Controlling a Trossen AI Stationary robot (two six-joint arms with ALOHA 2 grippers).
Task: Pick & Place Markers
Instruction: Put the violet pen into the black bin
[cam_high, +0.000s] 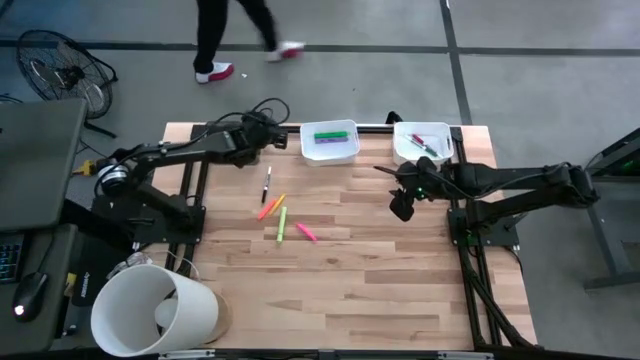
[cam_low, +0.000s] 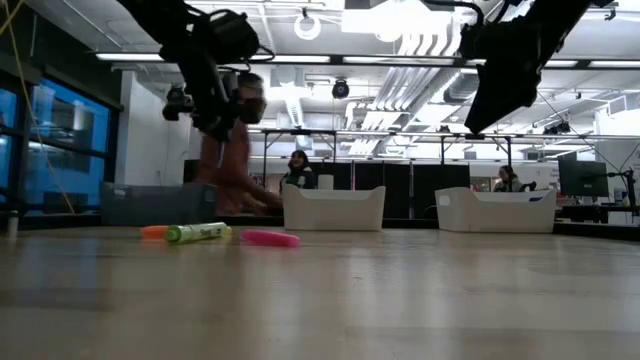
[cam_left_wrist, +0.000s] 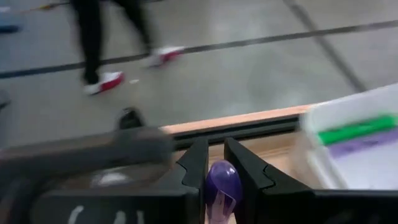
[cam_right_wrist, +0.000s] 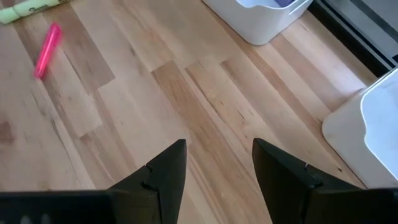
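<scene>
A purple marker is gripped between the two dark fingers of the left claw, which hangs above the far left part of the wooden counter, just beside the left white tray. That tray holds a green marker and a second purple marker lying side by side. The right white tray, at the counter's far edge, holds what look like a red and a green marker, too small to tell apart for certain.

Five markers lie loose near the middle of the counter: a black marker farthest back, an orange marker and a yellow one just in front of it, a yellow-green marker and a pink marker nearest the front. They sit close together, well apart from both trays.

The right claw hovers above bare wood in front of the right tray, its fingers spread apart and holding nothing.

A white cylinder stands at the counter's near left corner. On the floor beyond the counter, a person's legs are visible.
</scene>
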